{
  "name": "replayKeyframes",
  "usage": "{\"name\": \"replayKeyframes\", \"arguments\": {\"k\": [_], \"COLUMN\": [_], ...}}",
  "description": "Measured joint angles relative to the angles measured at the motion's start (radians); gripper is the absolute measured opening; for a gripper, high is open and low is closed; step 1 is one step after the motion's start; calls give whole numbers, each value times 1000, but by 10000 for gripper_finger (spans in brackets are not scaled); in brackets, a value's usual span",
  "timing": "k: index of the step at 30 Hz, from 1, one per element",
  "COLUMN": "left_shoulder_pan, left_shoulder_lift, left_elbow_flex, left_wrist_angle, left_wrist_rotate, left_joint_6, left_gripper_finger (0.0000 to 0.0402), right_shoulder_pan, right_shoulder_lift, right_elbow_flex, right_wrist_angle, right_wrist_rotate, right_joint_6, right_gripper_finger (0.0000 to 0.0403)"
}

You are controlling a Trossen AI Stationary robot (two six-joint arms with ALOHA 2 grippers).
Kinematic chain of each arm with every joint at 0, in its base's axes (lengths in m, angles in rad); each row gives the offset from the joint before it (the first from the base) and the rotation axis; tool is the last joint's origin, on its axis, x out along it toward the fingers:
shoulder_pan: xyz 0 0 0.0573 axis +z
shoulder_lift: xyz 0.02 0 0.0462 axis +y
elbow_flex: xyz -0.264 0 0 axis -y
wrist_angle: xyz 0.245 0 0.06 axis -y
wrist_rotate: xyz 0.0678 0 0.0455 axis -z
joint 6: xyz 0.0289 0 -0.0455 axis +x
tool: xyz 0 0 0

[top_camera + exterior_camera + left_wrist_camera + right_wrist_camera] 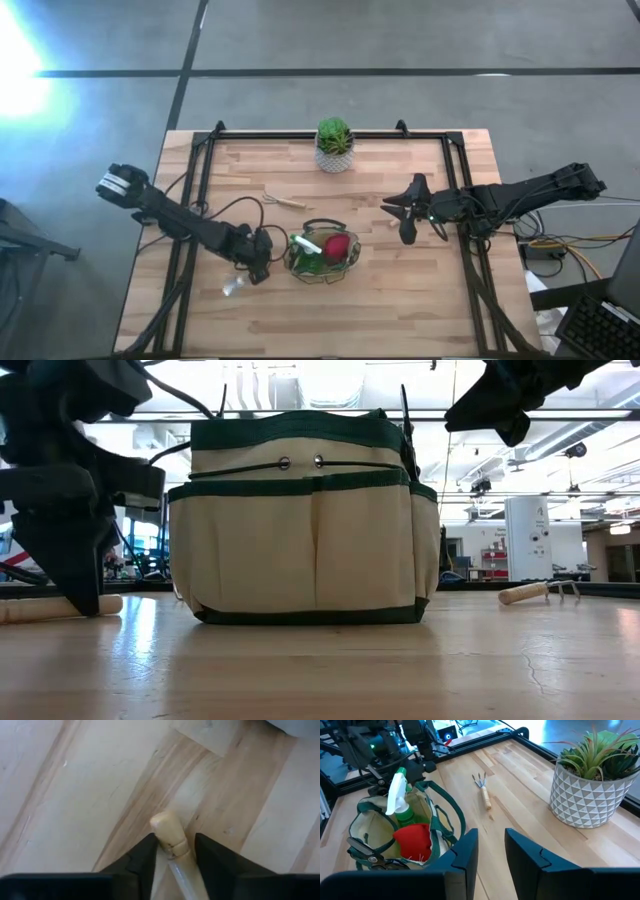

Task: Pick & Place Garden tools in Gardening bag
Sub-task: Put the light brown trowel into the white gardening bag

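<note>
Grey concrete floor (400, 35), crossed by dark seams; bright glare (15, 65) is cast at one corner; ceiling strip lights (330, 375) and white cabinet (528, 540) are seen beyond the desk (400, 310).

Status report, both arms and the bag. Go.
Left gripper down beside gardening bag, fingers straddling a wooden tool handle on the table. Right gripper raised, empty. Small rake lies outside. Nothing blocking.

Upright beige gardening bag (322, 252) with spray bottle (398, 795), red item (413, 840); rake (284, 201) flat behind it.
</note>
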Motion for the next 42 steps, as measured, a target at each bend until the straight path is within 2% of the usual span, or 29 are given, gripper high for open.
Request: {"name": "replayKeyframes", "arguments": {"k": [3, 5, 26, 31, 36, 42], "left_shoulder_pan": [0, 0, -4, -23, -63, -139], "left_shoulder_lift": [5, 3, -35, -83, -179, -271], "left_elbow_flex": [-1, -1, 1, 5, 5, 5], "left_wrist_angle": [-6, -6, -8, -5, 12, 19], "left_wrist_rotate": [0, 1, -3, -27, -104, -297], "left_joint_6": [-2, -3, 3, 3, -16, -78], "left_gripper_finger": [80, 63, 63, 63, 63, 63], "right_shoulder_pan": [0, 0, 0, 0, 0, 0], "right_shoulder_lift": [0, 0, 0, 0, 0, 0], "right_elbow_flex": [0, 0, 0, 0, -1, -2], "right_wrist_angle": [0, 0, -1, -2, -2, -2], "right_wrist_rotate": [0, 0, 0, 0, 0, 0], "right_joint_6": [0, 0, 0, -1, -1, -1], "right_gripper_finger": [83, 81, 100, 96, 85, 78]}}
